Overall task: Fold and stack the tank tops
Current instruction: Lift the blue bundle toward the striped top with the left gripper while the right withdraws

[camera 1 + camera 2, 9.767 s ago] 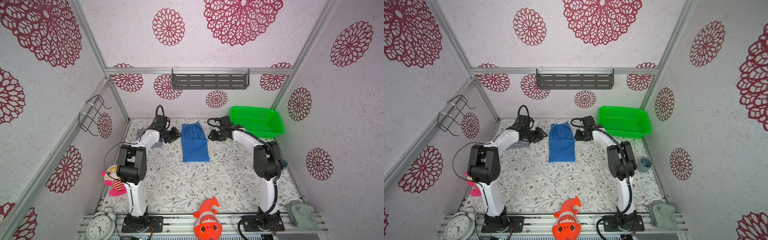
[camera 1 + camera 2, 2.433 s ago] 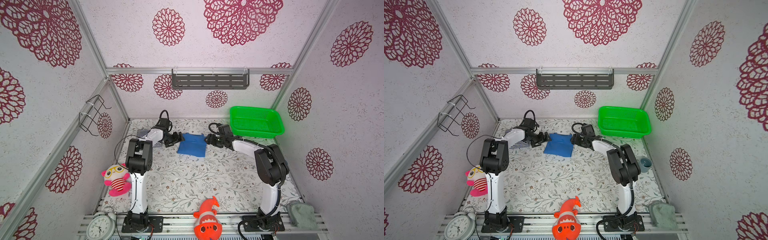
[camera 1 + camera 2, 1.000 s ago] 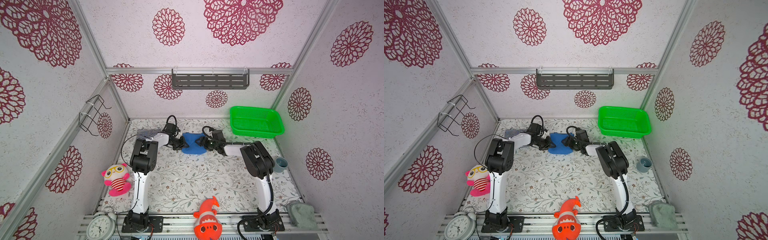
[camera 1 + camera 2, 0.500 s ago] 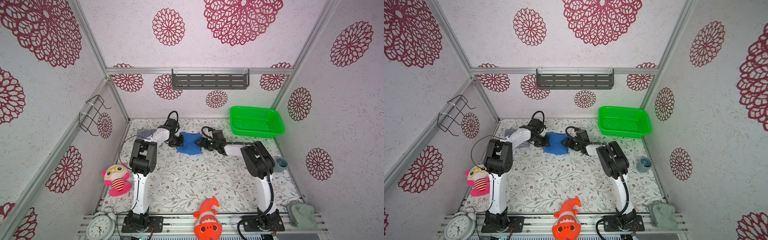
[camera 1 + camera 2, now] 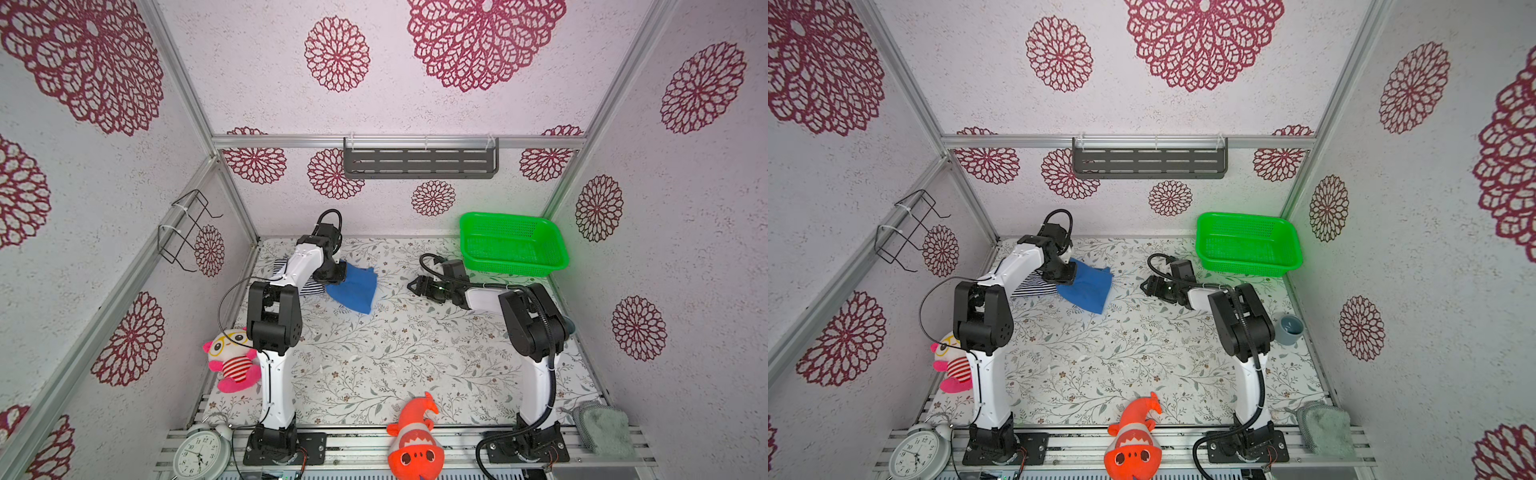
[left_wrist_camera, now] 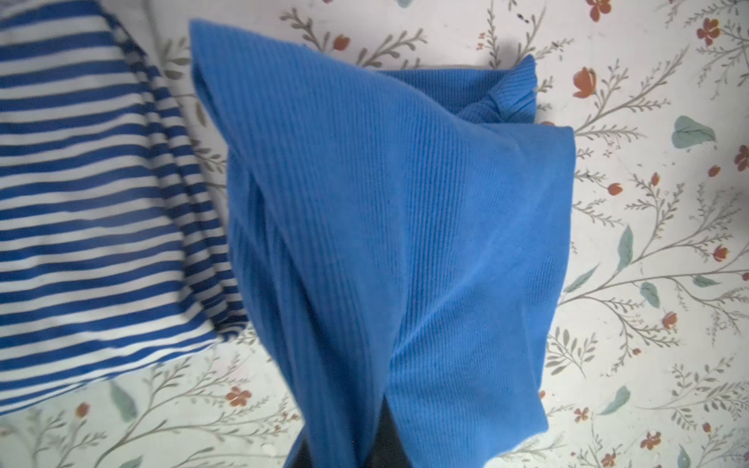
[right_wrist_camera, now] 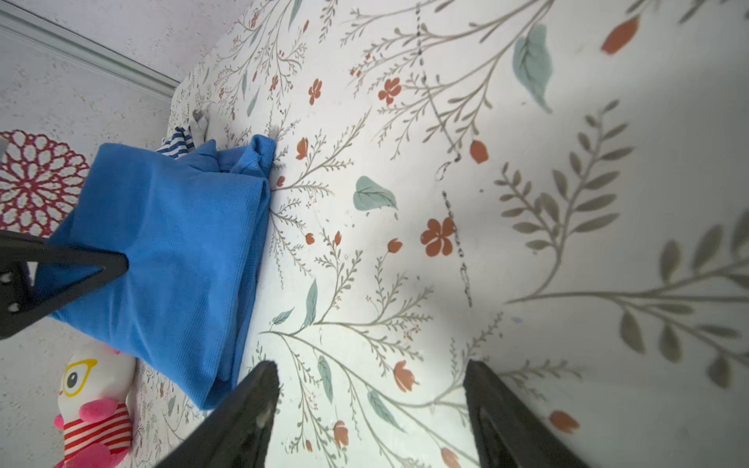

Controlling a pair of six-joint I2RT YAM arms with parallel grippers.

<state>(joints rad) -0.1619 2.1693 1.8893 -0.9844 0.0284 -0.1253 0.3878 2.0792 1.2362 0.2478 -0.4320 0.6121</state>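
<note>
Blue ribbed cloth fills the left wrist view. The blue top [image 6: 405,243] hangs from the left fingers [image 5: 336,273], which are clamped tight on one edge. That edge is lifted, and the far end trails on the surface [image 5: 395,353].

There are two tank tops. The striped top [image 5: 308,289] lies flat just beside the left fingers, under that forearm. Whether the two tops touch I cannot tell.

There are two sets of fingers. The right fingers [image 5: 415,286] stand wide apart, holding nothing, low over the surface. The blue top lies between them and the left fingers.

One green basket [image 5: 513,266] sits beyond the right fingers by the back wall, and only its own mesh floor shows inside. One grey-blue cup [image 5: 1289,328] stands well to the right of the right fingers, near that arm's elbow; its inside is too small to read.

Two plush toys, a pink one [image 5: 230,361] and an orange fish [image 5: 411,436], sit at the front with one clock [image 5: 201,455] and one towel [image 5: 600,428]. All are well apart from both sets of fingers.

In a top view the cup stands clear of the arm. In a top view only a sliver [image 5: 572,325] shows past it.

The left wrist view shows the striped top's broad face, while the right wrist view shows only a scrap of stripes behind the blue cloth.
</note>
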